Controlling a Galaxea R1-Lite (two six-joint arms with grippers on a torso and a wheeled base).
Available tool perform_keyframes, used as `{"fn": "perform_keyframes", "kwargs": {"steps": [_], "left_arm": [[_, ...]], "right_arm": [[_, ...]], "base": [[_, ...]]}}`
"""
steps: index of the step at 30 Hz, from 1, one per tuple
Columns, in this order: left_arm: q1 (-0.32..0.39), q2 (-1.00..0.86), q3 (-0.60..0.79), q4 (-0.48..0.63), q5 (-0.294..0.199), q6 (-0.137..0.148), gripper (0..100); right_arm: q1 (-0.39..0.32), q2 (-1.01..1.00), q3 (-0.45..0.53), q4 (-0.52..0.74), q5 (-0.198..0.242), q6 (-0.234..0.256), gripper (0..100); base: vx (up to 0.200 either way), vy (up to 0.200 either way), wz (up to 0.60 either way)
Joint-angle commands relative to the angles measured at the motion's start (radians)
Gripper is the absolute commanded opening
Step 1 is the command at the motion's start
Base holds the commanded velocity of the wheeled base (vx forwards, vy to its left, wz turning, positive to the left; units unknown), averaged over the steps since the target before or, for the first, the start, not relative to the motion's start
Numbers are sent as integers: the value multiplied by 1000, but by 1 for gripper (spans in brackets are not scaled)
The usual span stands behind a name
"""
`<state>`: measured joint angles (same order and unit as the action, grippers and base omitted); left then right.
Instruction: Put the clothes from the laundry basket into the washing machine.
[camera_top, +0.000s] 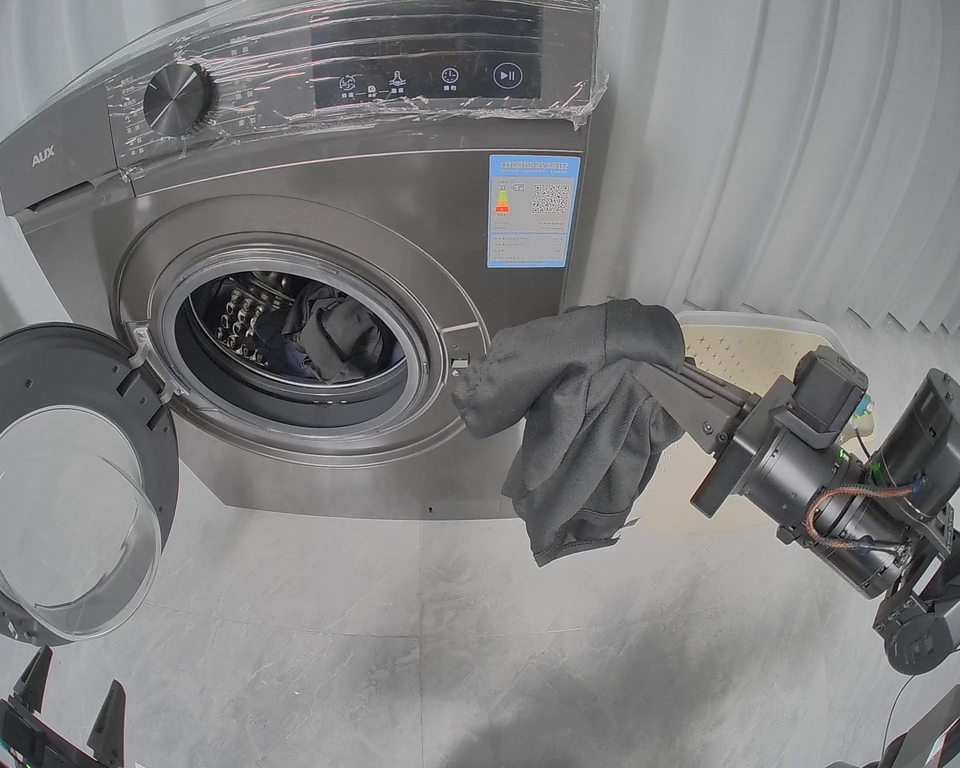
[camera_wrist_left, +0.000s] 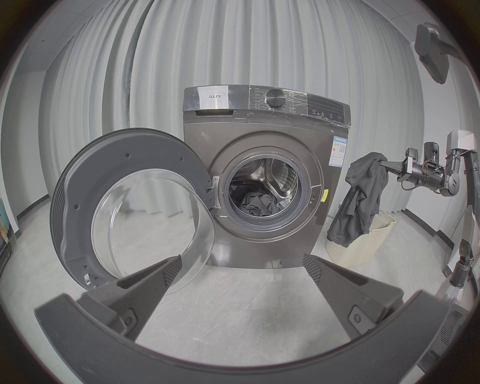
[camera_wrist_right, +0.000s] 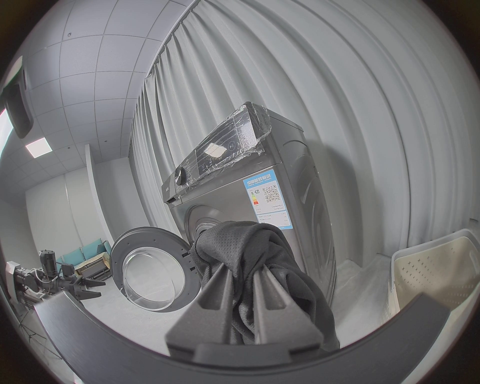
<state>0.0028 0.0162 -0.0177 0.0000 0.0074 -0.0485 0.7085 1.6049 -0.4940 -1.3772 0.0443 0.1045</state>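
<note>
Carrying dark grey mesh garment, clamped in right gripper, toward grey front-loading washing machine; next, feeding through open porthole.

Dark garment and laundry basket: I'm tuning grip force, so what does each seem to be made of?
The dark garment looks like a thin matte knit, maybe sports mesh: tiny pits show up close and it hangs in limp folds. The laundry basket is probably rigid cream plastic, with a smooth rim and rows of punched holes.
</note>
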Motion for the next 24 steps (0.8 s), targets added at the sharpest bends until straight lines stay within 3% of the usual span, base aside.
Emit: {"fn": "perform_keyframes", "kwargs": {"steps": [1, 3, 24], "left_arm": [[0, -9, 18, 0, 0, -2, 100], [0, -9, 18, 0, 0, -2, 100], [0, -9, 18, 0, 0, -2, 100]], "right_arm": [[-1, 1, -1, 0, 0, 0, 0], [-1, 1, -1, 0, 0, 0, 0], [-12, 1, -3, 0, 0, 0, 0]], "base": [[0, 0, 0], [0, 0, 0], [0, 200, 0]]}}
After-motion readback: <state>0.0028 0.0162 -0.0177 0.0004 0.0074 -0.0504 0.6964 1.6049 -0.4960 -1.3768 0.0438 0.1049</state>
